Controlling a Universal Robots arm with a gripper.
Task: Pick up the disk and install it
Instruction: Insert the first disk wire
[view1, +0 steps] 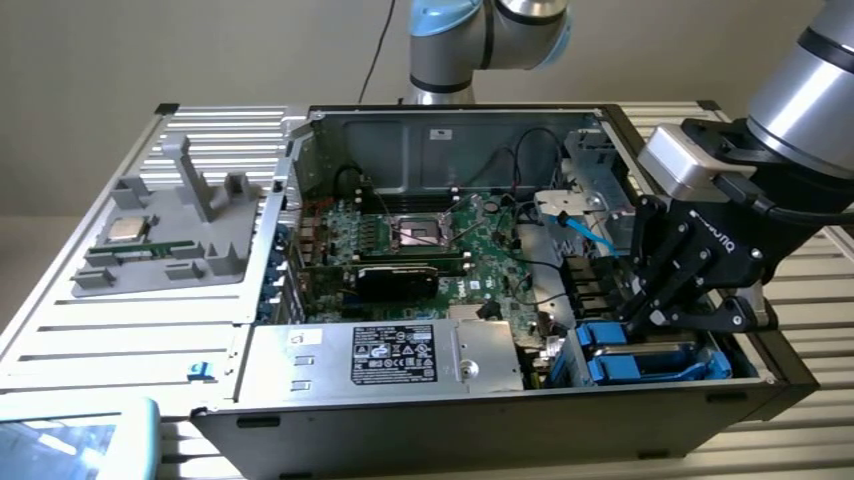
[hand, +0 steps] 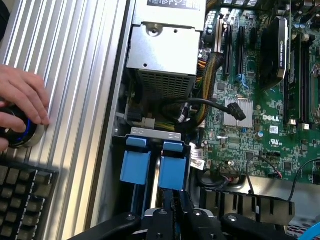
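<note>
The disk shows as a bright blue carrier frame standing on edge in the drive bay, at the case's corner beside the power supply; its metal body is hidden in the slot. A second blue carrier stands right beside it. My gripper hangs directly over the near end of the disk's carrier, black fingers drawn close together; I cannot tell whether they pinch its edge. In the exterior view the gripper reaches down into the bay with the blue carriers at the case's front right corner.
The silver power supply fills the left part of the case's front. The green motherboard and loose black cables lie behind it. A grey fixture sits on the ribbed table at the exterior view's left. A person's hand rests by a keyboard.
</note>
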